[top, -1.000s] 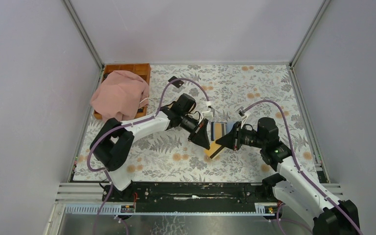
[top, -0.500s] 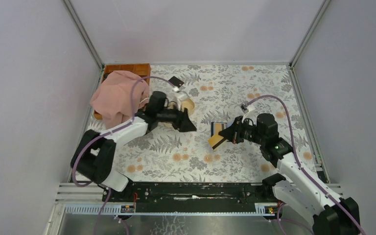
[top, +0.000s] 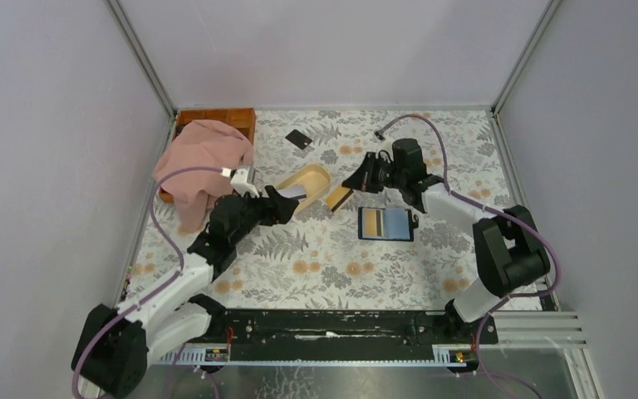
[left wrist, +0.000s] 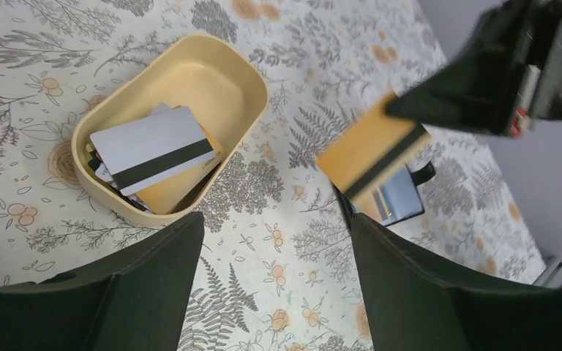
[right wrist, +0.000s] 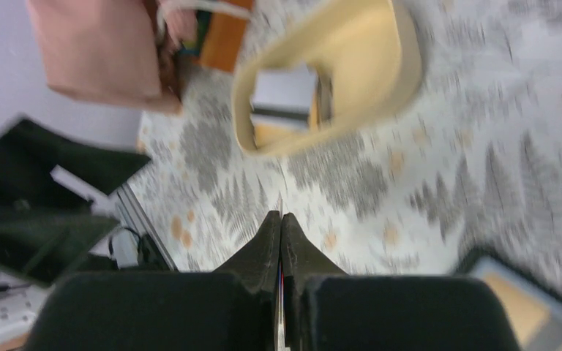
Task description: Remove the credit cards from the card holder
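Right pincer (top: 351, 184) grips a yellow card (top: 338, 197) beside the dish (top: 311, 176), likely for dropping in; left pincer (left wrist: 274, 238) spread wide.

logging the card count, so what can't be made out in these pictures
- How many cards lie in the dish: in the left wrist view, the grey striped card covers those beneath.
- Whether the card holder holds more cards: too small in the top view, hidden by the orange card in the right gripper in the left wrist view, blurred and cut off in the right wrist view.
- The wooden tray's contents: the pink cloth covers them.
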Motion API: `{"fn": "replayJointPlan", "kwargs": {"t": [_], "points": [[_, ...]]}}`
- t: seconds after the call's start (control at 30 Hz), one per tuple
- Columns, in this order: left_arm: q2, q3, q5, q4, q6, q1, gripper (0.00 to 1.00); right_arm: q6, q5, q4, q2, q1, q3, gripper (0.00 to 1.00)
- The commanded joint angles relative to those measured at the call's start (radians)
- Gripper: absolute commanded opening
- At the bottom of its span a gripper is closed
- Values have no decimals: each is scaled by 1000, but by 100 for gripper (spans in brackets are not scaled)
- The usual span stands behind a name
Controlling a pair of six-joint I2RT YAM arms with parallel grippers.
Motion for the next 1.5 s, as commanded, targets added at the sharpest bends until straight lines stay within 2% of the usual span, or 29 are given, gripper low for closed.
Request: {"fn": "replayJointPlan", "kwargs": {"t": [0.0, 0.3, 0.53, 1.27, 1.3, 1.4, 1.47], "points": [[-106, -69, -88, 94, -67, -5, 80, 82, -77, 160, 163, 5, 203, 0], [-197, -117, -63, 23, -82, -5, 78, 163, -120, 309, 492, 44, 491, 0], [-236, -135, -91, -13, -59, -3, 76, 126, -110, 202, 633, 89, 684, 0], [-207, -155, -105, -10, -23, -3, 74, 107, -113, 205, 737, 142, 649, 0], [-205, -155, -105, -9, -23, -3, 74, 106, -114, 204, 738, 145, 649, 2], [-197, -158, -103, -3, -23, -4, 73, 81, -112, 176, 741, 155, 659, 22], [-187, -155, -107, -9, -21, -3, 73, 42, -95, 136, 730, 164, 662, 28]]}}
